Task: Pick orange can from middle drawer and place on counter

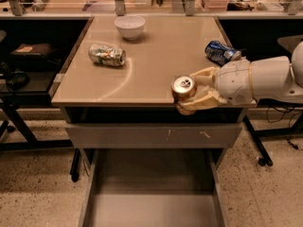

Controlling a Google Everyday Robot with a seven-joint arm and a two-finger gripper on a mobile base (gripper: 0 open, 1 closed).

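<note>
The orange can [183,87] is upright, silver top showing, held over the front right edge of the beige counter [151,56]. My gripper [193,93] reaches in from the right on a white arm and is shut on the can, one finger behind it and one below. The middle drawer [151,193] is pulled out below, a grey tray with a bare floor.
A crushed green-white can [107,55] lies at the counter's left. A blue can [221,53] lies at the right edge behind my arm. A white bowl [129,26] stands at the back. The scratched grey front panel [154,135] sits under the counter.
</note>
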